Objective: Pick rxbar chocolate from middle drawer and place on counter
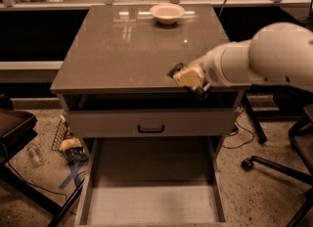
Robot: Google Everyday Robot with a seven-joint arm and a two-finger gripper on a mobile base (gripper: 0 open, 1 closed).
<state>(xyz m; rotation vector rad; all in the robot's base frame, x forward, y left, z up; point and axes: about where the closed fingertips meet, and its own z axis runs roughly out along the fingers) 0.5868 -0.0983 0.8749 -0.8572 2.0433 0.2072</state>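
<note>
Camera view, items by size:
- counter (122,50): glossy grey-brown top, bare across the front half, so there is room to set something down
- middle drawer (84,192): stands fully extended at floor level; its pale floor shows no bar
- arm (264,55): white, reaching in from the right, forearm roughly level, wrist at the counter's front right edge
- upper drawer (107,123): closed, dark handle (150,129) at centre
- gripper (185,77): tan fingers over the counter's front lip, pinched on a small dark flat piece
- white bowl (167,13): far edge, well apart from the gripper
- rxbar chocolate (176,69): judged to be that dark piece, carried tilted just above the counter, not yet released
</note>
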